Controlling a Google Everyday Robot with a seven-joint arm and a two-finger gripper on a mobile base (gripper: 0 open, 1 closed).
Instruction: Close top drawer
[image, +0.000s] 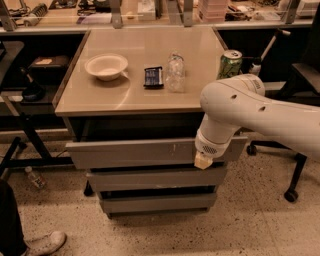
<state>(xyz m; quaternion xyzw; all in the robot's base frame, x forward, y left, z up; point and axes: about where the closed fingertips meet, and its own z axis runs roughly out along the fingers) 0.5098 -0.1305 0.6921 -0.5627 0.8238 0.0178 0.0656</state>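
The top drawer (135, 152) is the widest grey front under the tan tabletop, with small pale scratches right of centre. It stands pulled out a little, with a dark gap above it; its inside is hidden. Two narrower grey drawers (155, 179) sit below it. My gripper (202, 161) hangs from the white arm (235, 107) at the right part of the top drawer's front, its pale tip against or just in front of the lower edge. The arm leaves the drawer's right end in view.
On the tabletop (150, 45) stand a white bowl (106, 66), a dark packet (153, 76), a clear plastic bottle (175, 72) and a green can (229, 64). An office chair (295, 165) is at the right. A bottle (36, 177) and a shoe (45, 243) are on the floor at the left.
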